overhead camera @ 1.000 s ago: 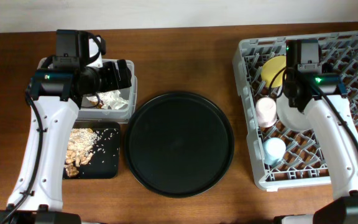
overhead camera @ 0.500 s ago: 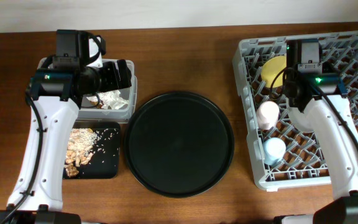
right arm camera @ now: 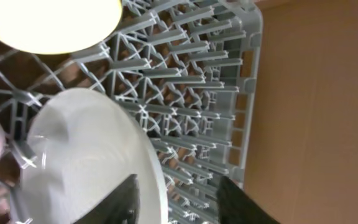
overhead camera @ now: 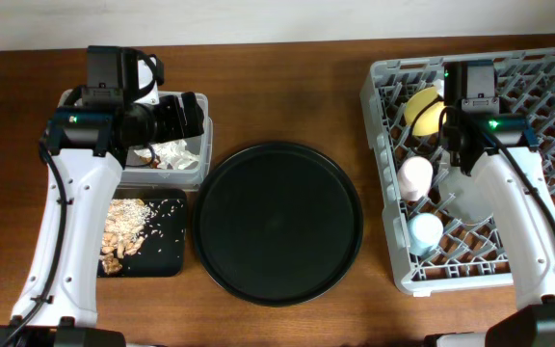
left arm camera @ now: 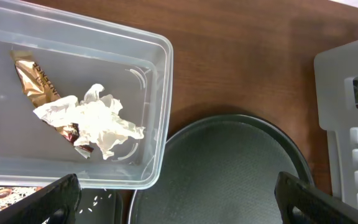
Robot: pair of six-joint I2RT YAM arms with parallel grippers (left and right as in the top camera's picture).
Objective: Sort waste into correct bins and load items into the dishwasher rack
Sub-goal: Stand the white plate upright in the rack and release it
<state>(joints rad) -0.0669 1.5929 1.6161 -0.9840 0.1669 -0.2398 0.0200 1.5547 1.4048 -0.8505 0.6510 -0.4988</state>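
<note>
Landmark: a large round black tray [overhead camera: 277, 222] lies in the middle of the brown wooden desk [overhead camera: 287, 87]; every place below is given from it.

Dishwasher rack: the large square grey plastic crate with a peg lattice [overhead camera: 480, 58] sits to the right of the round tray, apart from it.

Items in the rack: the small yellow bowl [overhead camera: 424, 111] is in the far corner nearest the round tray. The pink cup [overhead camera: 416, 176] and then the blue cup [overhead camera: 424, 231] follow it down the same side. The pale round plate [overhead camera: 456, 198] stands tilted just beyond the pink cup.

Right end effector [right arm camera: 179, 202]: it is over the rack with its fingers part spread and the plate's rim between them. Rack shows between the rim and one finger, so whether it grips the plate cannot be told.

Clear plastic rectangular tub [left arm camera: 160, 112]: it sits just left of the round tray, at its far side. It holds the crumpled white paper napkin [left arm camera: 98, 121] on top of the crinkled gold-brown wrapper [left arm camera: 33, 78].

Shallow black rectangular tray [overhead camera: 171, 255]: it sits left of the round tray at its near side, close against its rim. It carries the small tan-brown food scraps [overhead camera: 128, 226].

Left end effector [left arm camera: 179, 205]: it is released, spread wide and empty, above the tub's edge nearest the round tray.
</note>
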